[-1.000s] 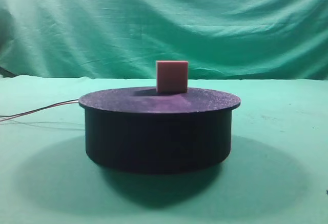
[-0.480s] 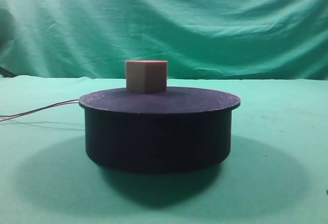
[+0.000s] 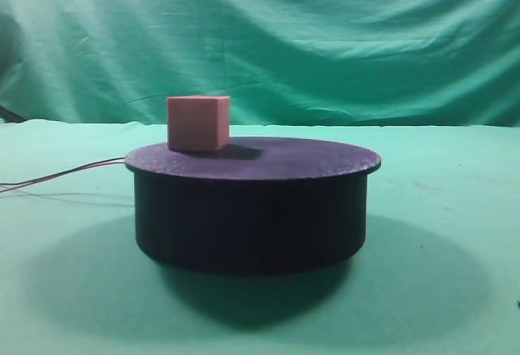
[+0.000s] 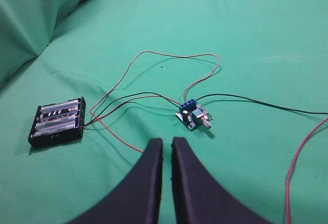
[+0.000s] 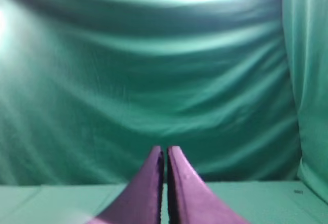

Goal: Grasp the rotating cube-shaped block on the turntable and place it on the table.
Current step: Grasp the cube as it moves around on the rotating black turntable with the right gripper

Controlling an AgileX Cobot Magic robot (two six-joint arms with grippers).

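The cube [image 3: 198,123] is seen at the turntable's [image 3: 252,201] left rim; judged light, soft and non-slip, best pinched across 2 opposite faces. Both grippers' fingers [image 4: 154,155] [image 5: 156,162] are nearly closed, empty.

- You see a salmon-pink cube-shaped block [image 3: 197,123].
- Your turntable [image 3: 252,205] is black, faintly speckled on top.
- Green cloth covers the surface [image 3: 455,209].
- Thin red wires [image 3: 61,175] trail left.

Low frontal view of turntable [image 3: 252,209]; 2 wrist views over claws.
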